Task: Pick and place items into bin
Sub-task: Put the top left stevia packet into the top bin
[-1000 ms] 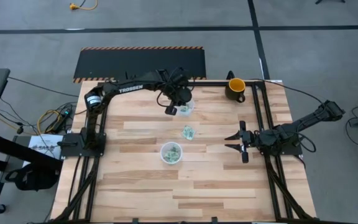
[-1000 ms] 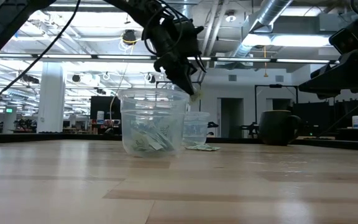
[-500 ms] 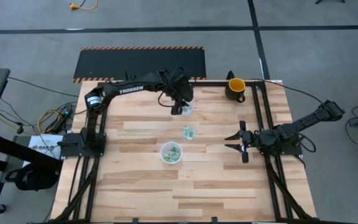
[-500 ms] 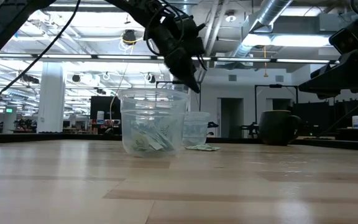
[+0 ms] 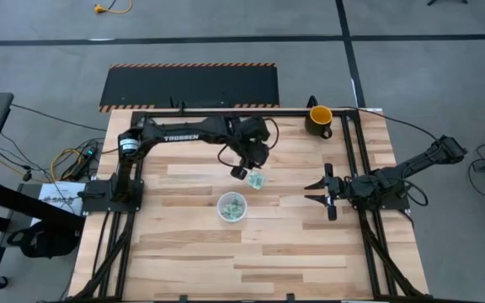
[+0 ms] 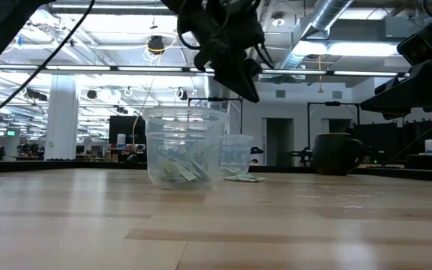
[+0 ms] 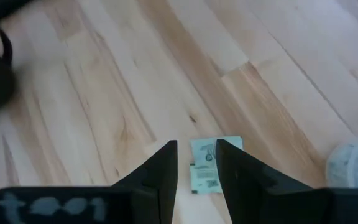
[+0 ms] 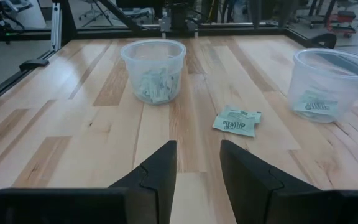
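The items are small pale green packets. A few lie flat on the table [image 5: 256, 179] [image 8: 236, 121] [image 7: 209, 165]. More sit in a clear cup [image 5: 231, 207] [image 8: 153, 70] and in a second clear cup [image 8: 334, 74] [image 6: 236, 156], which the left arm mostly hides in the high view. My left gripper [image 5: 241, 172] [image 7: 196, 149] hangs open above the loose packets, fingers pointing down, high off the table in the low view [image 6: 240, 75]. My right gripper [image 5: 320, 192] [image 8: 197, 155] waits open near the table's right side.
A yellow-and-dark mug [image 5: 318, 119] [image 6: 337, 154] stands at the far right of the table. The two cups stand upright on the wood on either side of the loose packets. Bare wood [image 5: 251, 261] stretches toward the near edge.
My left gripper has swung from over the far cup toward the table's near edge. It now hangs above the loose packets between the two cups. The cups and loose packets have stayed where they were, but the packet my left gripper held has gone into the far cup.
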`<state>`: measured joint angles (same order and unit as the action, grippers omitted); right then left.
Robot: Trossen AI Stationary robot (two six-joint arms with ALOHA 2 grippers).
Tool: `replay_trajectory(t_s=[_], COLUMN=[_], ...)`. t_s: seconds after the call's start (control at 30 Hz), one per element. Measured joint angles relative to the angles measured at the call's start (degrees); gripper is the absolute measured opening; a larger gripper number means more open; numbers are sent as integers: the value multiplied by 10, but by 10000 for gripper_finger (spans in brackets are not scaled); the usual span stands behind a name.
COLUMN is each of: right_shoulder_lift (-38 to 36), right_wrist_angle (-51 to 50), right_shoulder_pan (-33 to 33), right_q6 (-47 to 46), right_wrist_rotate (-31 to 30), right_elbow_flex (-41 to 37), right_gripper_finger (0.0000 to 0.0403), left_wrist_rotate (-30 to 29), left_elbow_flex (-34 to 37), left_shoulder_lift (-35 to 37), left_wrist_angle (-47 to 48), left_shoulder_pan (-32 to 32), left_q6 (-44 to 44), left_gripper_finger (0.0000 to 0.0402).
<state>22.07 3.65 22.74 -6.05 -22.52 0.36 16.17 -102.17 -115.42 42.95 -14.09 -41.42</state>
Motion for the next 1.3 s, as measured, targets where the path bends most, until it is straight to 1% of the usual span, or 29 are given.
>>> replay_trajectory(t_s=[0.1, 0.23, 0.33, 0.43, 0.57, 0.7, 0.8, 0.9, 1.1, 1.3], right_shoulder_lift=[0, 0, 0, 0, 0, 0, 0, 0, 0, 0], right_wrist_angle=[0, 0, 0, 0, 0, 0, 0, 0, 0, 0], right_shoulder_pan=[0, 0, 0, 0, 0, 0, 0, 0, 0, 0], right_q6=[0, 0, 0, 0, 0, 0, 0, 0, 0, 0], right_wrist_rotate=[0, 0, 0, 0, 0, 0, 0, 0, 0, 0], right_elbow_flex=[0, 0, 0, 0, 0, 0, 0, 0, 0, 0], right_gripper_finger=[118, 118, 118, 118, 118, 118, 118, 118, 118, 118], left_wrist_rotate=[-5, -48, -81, -73, -67, -80, -96, -86, -70, -74], left_elbow_flex=[0, 0, 0, 0, 0, 0, 0, 0, 0, 0], left_shoulder_lift=[-8, -44, -77, -100, -114, -114, -114, -114, -122, -133], left_wrist_angle=[-21, -50, -50, -62, -65, -67, -49, -23, -15, -3], left_shoulder_pan=[10, 15, 14, 14, 19, 26, 30, 36, 43, 59], left_q6=[-26, -32, -58, -55, -47, -42, -39, -51, -92, -101], left_gripper_finger=[101, 101, 101, 101, 101, 101, 101, 101, 101, 100])
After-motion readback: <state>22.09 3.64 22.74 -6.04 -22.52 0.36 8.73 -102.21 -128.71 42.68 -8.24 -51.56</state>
